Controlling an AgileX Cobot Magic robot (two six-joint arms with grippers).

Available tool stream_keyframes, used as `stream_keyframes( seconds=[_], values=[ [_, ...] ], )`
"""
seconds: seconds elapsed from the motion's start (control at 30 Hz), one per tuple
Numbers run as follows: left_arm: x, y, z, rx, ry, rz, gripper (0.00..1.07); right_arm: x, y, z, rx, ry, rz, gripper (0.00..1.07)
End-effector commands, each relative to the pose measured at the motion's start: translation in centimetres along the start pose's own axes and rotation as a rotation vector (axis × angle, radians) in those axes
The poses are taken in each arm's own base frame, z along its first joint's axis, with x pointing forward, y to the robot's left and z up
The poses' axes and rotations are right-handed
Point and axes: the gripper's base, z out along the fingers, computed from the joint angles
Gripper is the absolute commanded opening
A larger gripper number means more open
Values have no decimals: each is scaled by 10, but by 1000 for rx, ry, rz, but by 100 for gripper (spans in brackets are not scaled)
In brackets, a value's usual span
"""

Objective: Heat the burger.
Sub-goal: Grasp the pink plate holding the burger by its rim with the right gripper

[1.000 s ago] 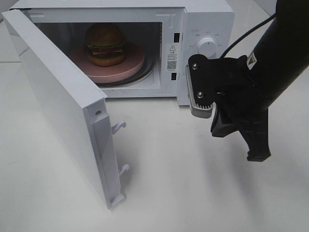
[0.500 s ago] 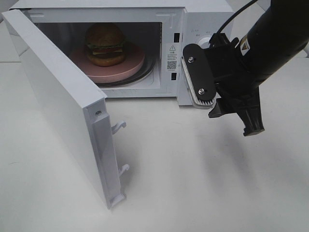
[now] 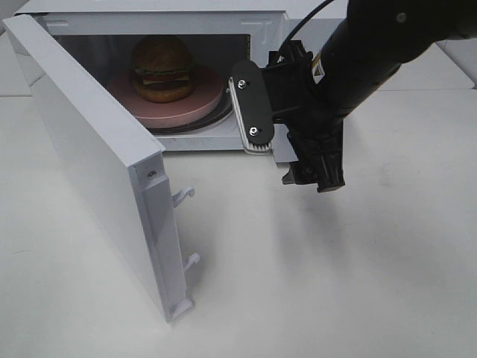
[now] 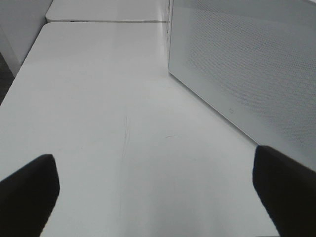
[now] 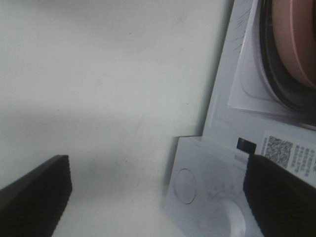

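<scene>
The round burger with its shiny brown bun, green lettuce and yellow cheese [image 3: 162,68] sits on a flat pink round plate [image 3: 195,106]. The plate rests on the glass tray inside the white box-shaped microwave oven [image 3: 317,11], which stands at the far edge of the white table [image 3: 313,283]. The burger is in there so it can be warmed up, so that part of the job looks done. The white microwave door [image 3: 89,160] swings wide open toward the near left side of the table, and the oven cannot heat while it stands like that. The right gripper [image 3: 287,142] hangs in front of the oven's right side, over the panel with the knob, which it hides from the high camera. Its two black fingers [image 5: 34,197] are spread wide apart and hold nothing. The left gripper [image 4: 158,192] waits low over the table just beside the outer face of the open door, with its fingers spread wide too and nothing between them. It looks well placed to push the door shut.
</scene>
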Motion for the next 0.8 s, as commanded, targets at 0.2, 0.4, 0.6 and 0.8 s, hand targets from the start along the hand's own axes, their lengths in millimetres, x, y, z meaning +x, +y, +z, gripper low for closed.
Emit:
stream_keyframes(
  seconds=[0.2,0.4,0.6,0.8],
  values=[
    [1,0,-2,2,-23,-1,100,-14,-17,15,66,-25,-16,91],
    [1,0,-2,2,-23,-1,100,-27,-30,37,120,-56,0,90],
    [1,0,-2,2,-23,-1,100,-38,-34,61,115,-68,-4,89],
    [1,0,-2,2,-23,-1,100,-51,-45,86,130,-77,16,88]
  ],
)
